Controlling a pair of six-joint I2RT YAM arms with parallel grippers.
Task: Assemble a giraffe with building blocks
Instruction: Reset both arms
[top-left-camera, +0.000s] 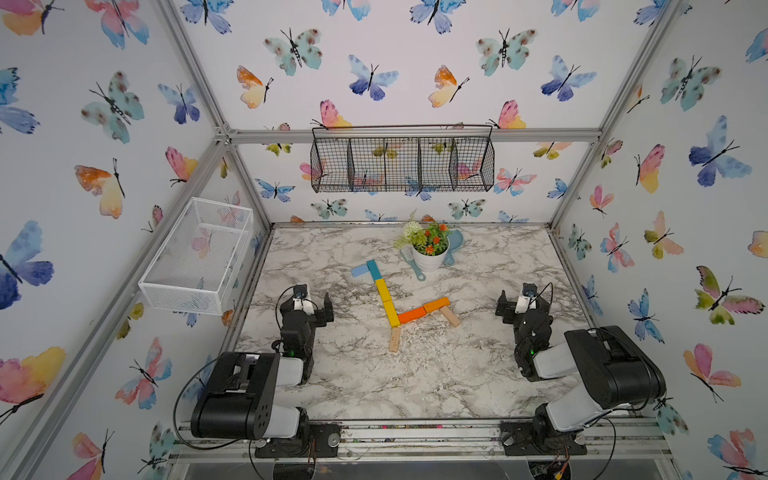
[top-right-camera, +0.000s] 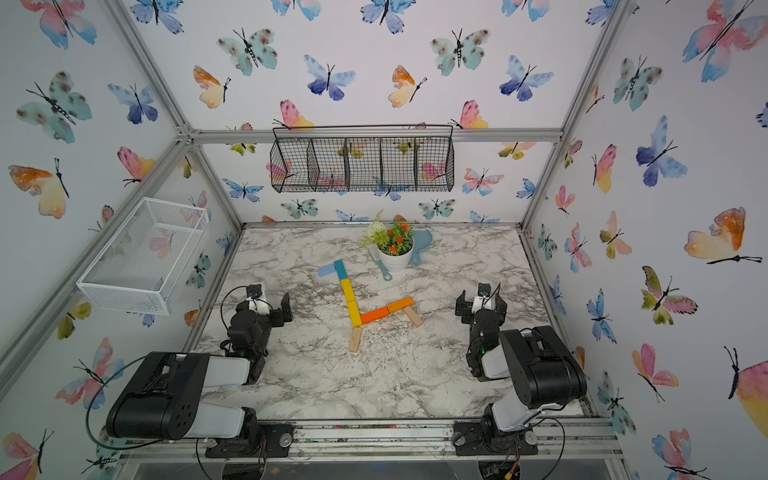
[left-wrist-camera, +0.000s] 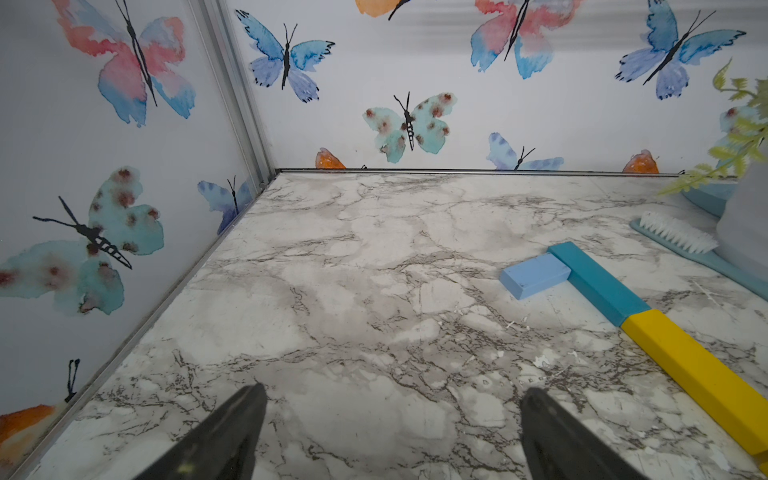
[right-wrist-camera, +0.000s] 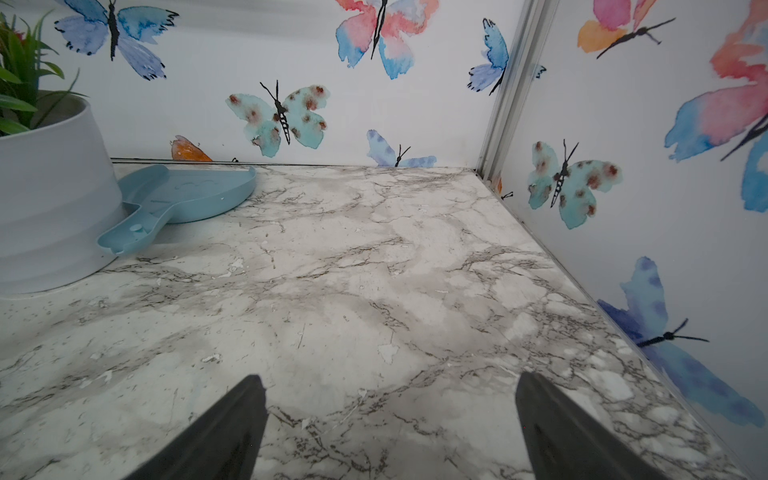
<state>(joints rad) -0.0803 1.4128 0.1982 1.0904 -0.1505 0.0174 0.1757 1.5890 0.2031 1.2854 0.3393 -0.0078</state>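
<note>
Left wrist view shows the left claw (left-wrist-camera: 392, 390) spread wide and empty above bare worktop (left-wrist-camera: 332, 291); right wrist view shows the right claw (right-wrist-camera: 390, 376) equally wide, gripping nothing. Both top views place the giraffe (top-left-camera: 390, 309) flat on the worktop between the two claws, well apart from each. Its light-blue head (top-left-camera: 360, 270) touches the teal neck bar (top-left-camera: 374, 269), two yellow bars (top-left-camera: 383, 290) run on to the orange body (top-left-camera: 424, 311), and two plain wood legs (top-left-camera: 395, 339) splay beneath. Beyond the head stands a white plant pot (top-left-camera: 429, 259), with a teal brush (top-left-camera: 413, 266) and blue scoop (top-left-camera: 455, 241) beside it.
</note>
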